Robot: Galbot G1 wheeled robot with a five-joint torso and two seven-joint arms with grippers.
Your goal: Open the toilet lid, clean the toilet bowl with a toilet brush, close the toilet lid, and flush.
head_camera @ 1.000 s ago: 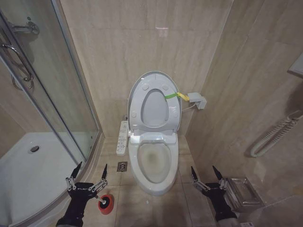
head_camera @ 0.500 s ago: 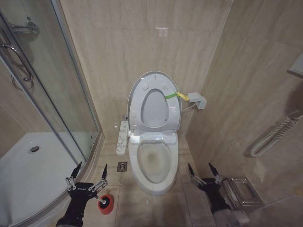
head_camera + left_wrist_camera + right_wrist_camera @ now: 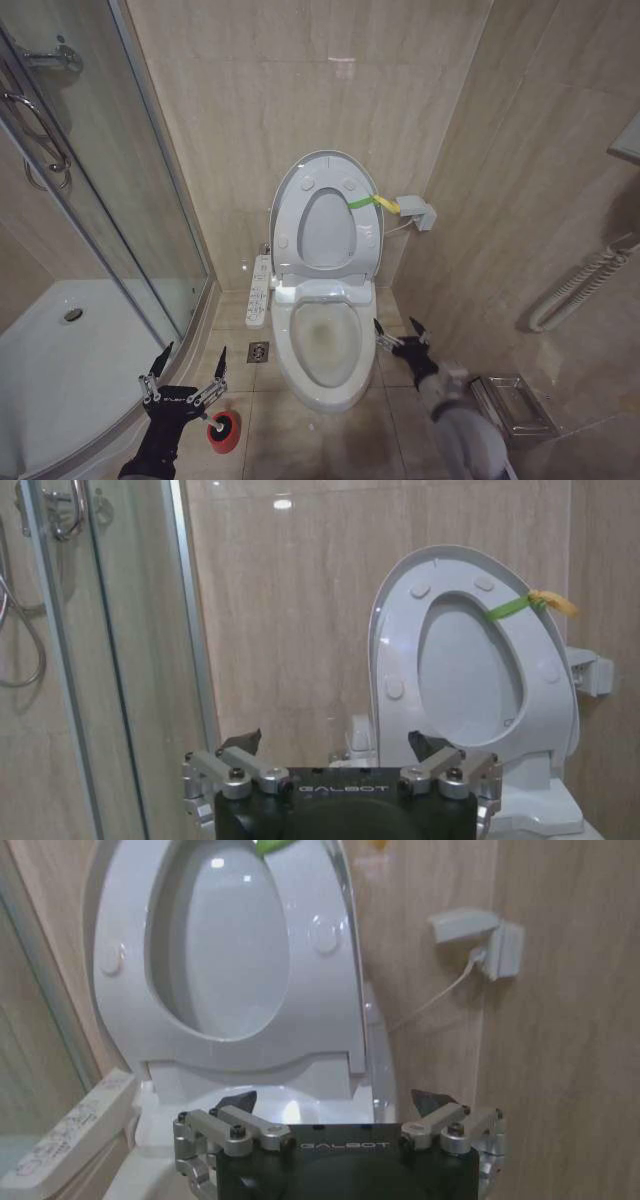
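Beside the toilet bowl [image 3: 322, 345], right tool [image 3: 401, 338] seemingly apart.

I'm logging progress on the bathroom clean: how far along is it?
Done: the toilet lid stands open. In hand: the right gripper, jaws open and empty, hovers beside the toilet bowl. Left: the toilet brush sits in its red holder by the open left gripper; scrubbing, closing, flushing remain.
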